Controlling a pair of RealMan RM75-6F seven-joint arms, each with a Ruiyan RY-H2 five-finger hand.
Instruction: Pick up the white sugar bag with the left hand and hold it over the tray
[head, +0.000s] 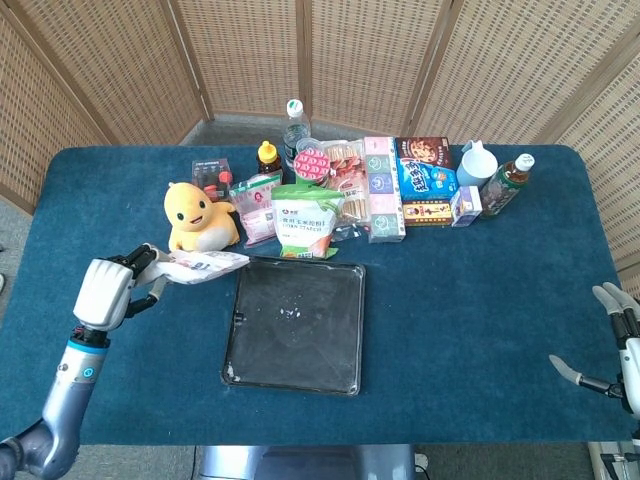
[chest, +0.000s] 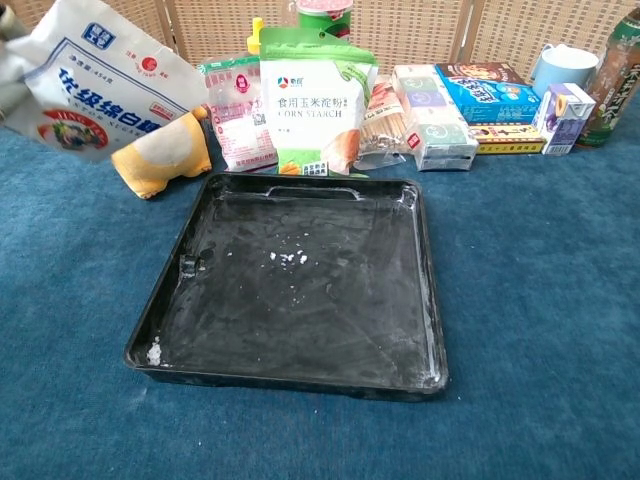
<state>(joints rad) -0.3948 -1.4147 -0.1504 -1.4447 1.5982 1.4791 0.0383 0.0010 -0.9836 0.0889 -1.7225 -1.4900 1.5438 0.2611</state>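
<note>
The white sugar bag (head: 205, 266) (chest: 105, 85) hangs tilted in the air just left of the black tray (head: 340, 350) (chest: 350, 330), its far corner near the tray's upper left corner. My left hand (head: 108, 290) grips the bag's left end, well above the table; in the chest view only a sliver of the hand shows at the left edge. My right hand (head: 618, 350) sits at the far right edge of the head view, fingers spread and holding nothing.
A yellow plush toy (head: 195, 215) stands behind the bag. A corn starch pouch (head: 305, 222), bottles, boxes and snack packets (head: 385, 190) crowd the table's back, behind the tray. Blue cloth covers the table (head: 480, 300).
</note>
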